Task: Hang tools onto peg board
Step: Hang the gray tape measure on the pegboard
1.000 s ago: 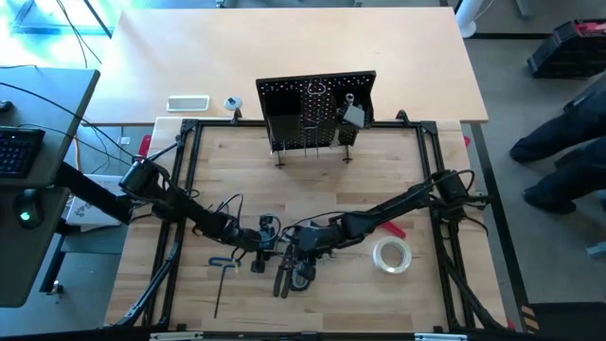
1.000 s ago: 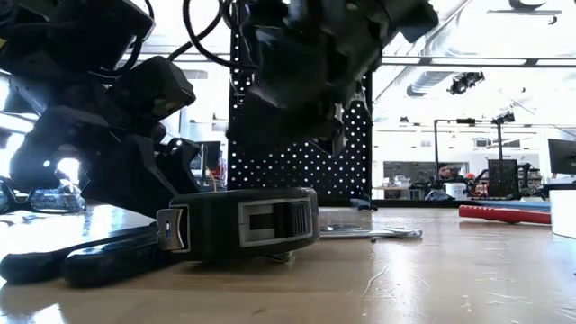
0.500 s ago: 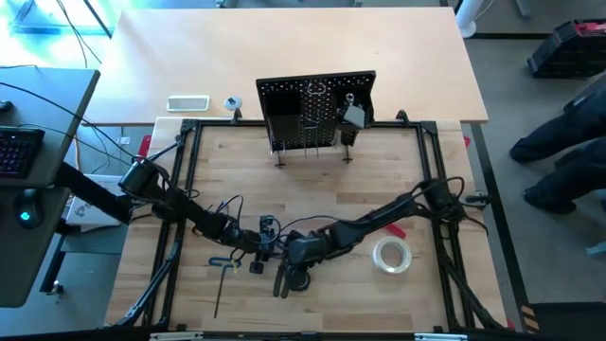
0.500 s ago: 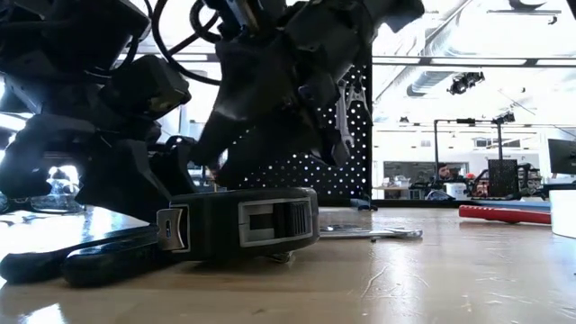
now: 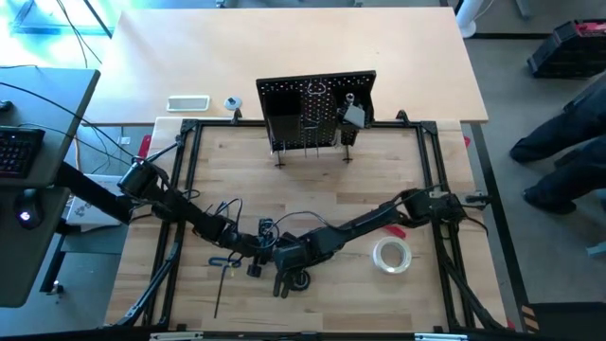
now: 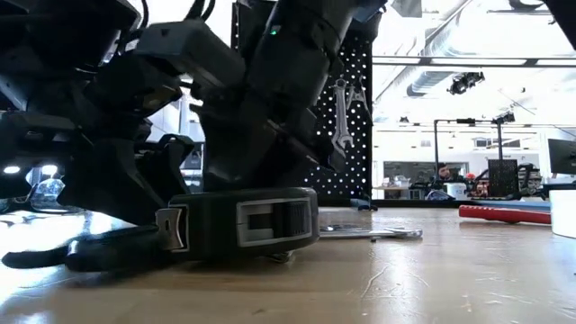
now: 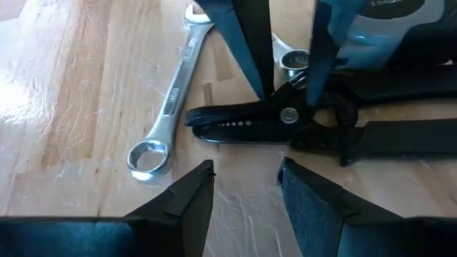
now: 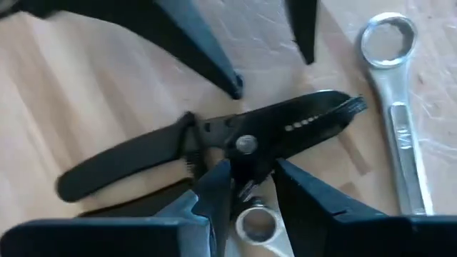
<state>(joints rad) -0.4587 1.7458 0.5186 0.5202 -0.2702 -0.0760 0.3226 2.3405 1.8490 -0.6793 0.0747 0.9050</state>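
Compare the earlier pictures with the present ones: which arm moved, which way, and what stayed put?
The right gripper turned and moved down over the table's near side, arriving at the pivot of the black pliers, which lie flat, not yet lifted. The left gripper narrowed slightly but kept hovering open by the pliers. The silver wrench, tape roll and peg board stayed put.

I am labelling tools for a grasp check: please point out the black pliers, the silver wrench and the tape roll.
black pliers (image 8: 246,145): right wrist view, on the pivot rivet.
silver wrench (image 7: 173,101): left wrist view, on the middle of its shaft.
tape roll (image 5: 391,256): high view, on the clear ring's rim.
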